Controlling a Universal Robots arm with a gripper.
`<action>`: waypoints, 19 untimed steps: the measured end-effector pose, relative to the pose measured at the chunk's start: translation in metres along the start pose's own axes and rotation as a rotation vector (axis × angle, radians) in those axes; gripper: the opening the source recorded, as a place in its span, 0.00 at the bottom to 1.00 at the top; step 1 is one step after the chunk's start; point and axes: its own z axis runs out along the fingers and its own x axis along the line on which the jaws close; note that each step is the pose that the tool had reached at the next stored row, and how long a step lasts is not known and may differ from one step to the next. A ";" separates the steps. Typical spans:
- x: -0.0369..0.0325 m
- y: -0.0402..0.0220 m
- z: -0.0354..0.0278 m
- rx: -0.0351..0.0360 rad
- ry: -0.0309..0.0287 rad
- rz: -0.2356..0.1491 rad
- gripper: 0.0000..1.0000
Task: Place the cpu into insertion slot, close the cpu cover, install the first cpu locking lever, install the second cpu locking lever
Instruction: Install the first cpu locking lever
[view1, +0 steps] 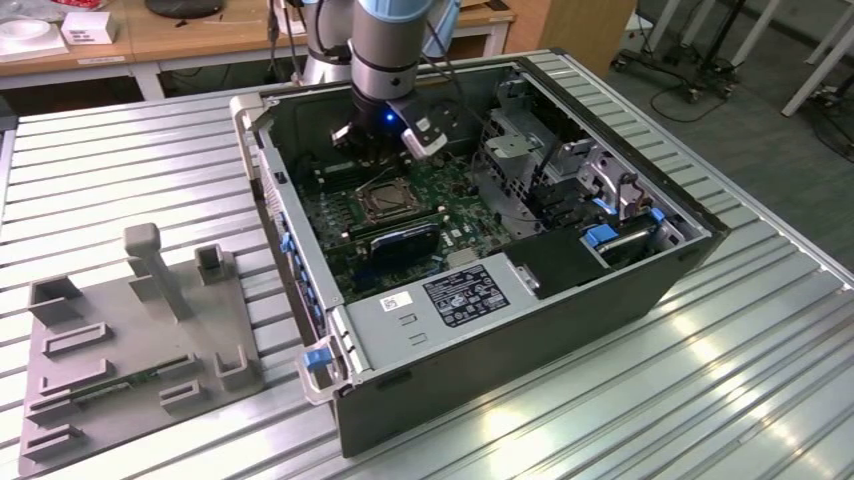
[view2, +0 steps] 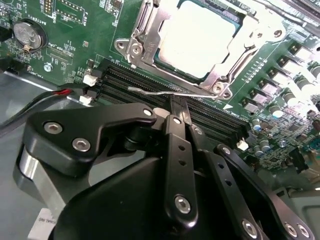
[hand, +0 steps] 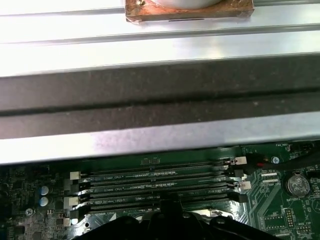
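Locking lever (view2: 150, 91) lies crosswise at the tips of the gripper (view2: 179, 101), along the cpu cover (view2: 144, 27) edge nearest it. Jaws are drawn together, perhaps pinching it.

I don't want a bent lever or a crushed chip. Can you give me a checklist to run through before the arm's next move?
1. The cpu lies flat in the insertion slot: ok.
2. The cpu cover is down around the cpu: ok.
3. The locking lever beside the memory slots is hooked under its catch: cannot tell.
4. The gripper is shut, with its tips right at that lever: ok.
5. The memory slots under the gripper hold no modules: ok.
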 end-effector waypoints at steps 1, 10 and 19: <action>0.0000 0.0003 -0.0012 -0.0003 0.0000 0.000 0.11; -0.0001 0.0023 -0.0094 -0.0013 0.0000 0.000 0.11; -0.0028 0.0025 -0.0095 -0.0011 0.0000 0.000 0.11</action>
